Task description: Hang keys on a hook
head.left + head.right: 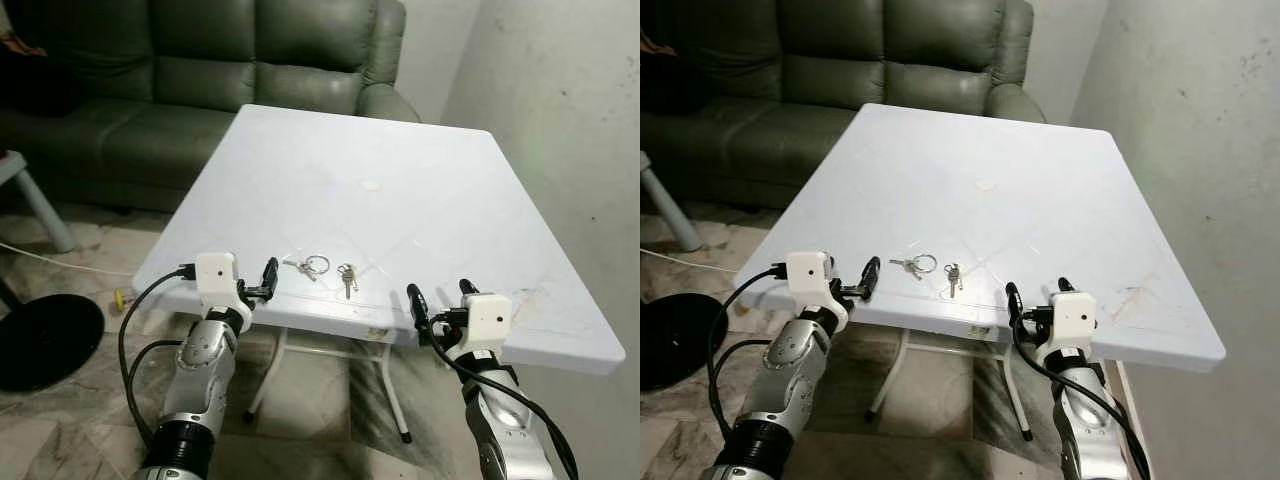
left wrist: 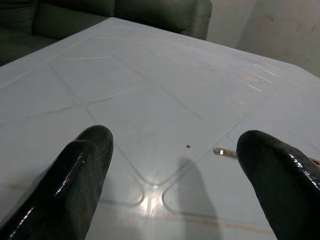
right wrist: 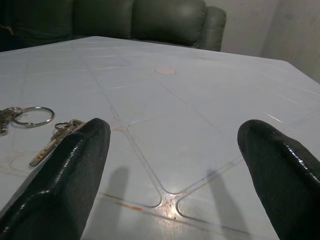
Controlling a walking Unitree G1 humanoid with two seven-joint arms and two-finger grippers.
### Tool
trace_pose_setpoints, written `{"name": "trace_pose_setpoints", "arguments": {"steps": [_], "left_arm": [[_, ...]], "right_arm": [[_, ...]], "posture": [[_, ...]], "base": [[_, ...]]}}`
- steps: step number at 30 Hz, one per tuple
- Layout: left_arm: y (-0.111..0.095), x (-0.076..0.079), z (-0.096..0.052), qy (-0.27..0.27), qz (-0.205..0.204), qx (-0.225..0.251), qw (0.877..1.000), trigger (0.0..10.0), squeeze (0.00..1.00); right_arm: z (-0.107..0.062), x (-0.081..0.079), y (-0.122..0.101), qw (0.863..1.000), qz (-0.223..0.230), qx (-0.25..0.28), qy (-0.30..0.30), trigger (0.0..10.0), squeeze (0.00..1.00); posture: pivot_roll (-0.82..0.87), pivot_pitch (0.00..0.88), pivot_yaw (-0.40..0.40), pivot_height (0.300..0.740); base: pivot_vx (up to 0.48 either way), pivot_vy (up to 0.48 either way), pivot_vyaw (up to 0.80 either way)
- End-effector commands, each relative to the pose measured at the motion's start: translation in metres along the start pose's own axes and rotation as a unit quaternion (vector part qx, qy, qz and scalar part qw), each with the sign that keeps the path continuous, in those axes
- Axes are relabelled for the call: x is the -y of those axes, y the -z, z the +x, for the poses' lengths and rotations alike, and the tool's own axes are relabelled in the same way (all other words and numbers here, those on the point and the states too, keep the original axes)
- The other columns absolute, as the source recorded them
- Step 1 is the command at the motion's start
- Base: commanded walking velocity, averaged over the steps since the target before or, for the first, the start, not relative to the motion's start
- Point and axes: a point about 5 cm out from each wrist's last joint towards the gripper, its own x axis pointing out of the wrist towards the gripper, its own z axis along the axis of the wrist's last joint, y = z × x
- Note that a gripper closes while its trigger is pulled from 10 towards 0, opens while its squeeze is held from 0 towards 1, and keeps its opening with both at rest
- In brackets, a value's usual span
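A: Where are the keys found?

B: 2 sets are seen on the white bench (image 1: 400,200), close to its near edge. A key on a large ring (image 1: 309,265) lies toward the near-left corner, and a smaller bunch of keys (image 1: 347,278) lies just beside it, nearer the middle of that edge; the 2 sets are apart, not touching.

A: And the grippers?

B: The left gripper (image 1: 262,282) is held at the near edge, near the left corner, just beside the ringed key. Its jaws are spread, as shown in the left wrist view, with bare bench surface between the 2 black fingers (image 2: 75,175). The right gripper (image 1: 440,300) is held at the near edge toward the right corner, well apart from the keys. Its jaws are likewise spread (nothing is pinched by either pair).

A: What else is visible?

B: A small round mark (image 1: 370,185) is seen near the bench's middle. A dark green sofa (image 1: 200,70) stands beyond the far edge, a pale wall (image 1: 560,120) runs along the right edge, and a black round object (image 1: 45,340) lies on the tiled floor (image 1: 90,420) off the left edge.
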Motion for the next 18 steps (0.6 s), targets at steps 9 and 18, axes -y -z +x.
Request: {"name": "trace_pose_setpoints", "arguments": {"steps": [9, 18], "left_arm": [[-0.0015, 0.0043, 0.0009, 0.005, -0.003, 0.0, 1.0, 10.0, 0.0], [-0.0017, 0.0048, 0.0013, 0.005, -0.004, 0.0, 1.0, 10.0, 0.0]], "right_arm": [[0.0005, 0.0039, -0.0039, 1.0, -0.003, 0.006, 0.004, 10.0, 0.0], [-0.0002, 0.0031, -0.0034, 1.0, 0.0, 0.006, 0.003, 10.0, 0.0]], "posture": [[0.06, 0.006, -0.07, 0.74], [0.06, 0.001, -0.073, 0.74]], "base": [[0.0, 0.37, 0.0], [0.0, 0.476, 0.0]]}}
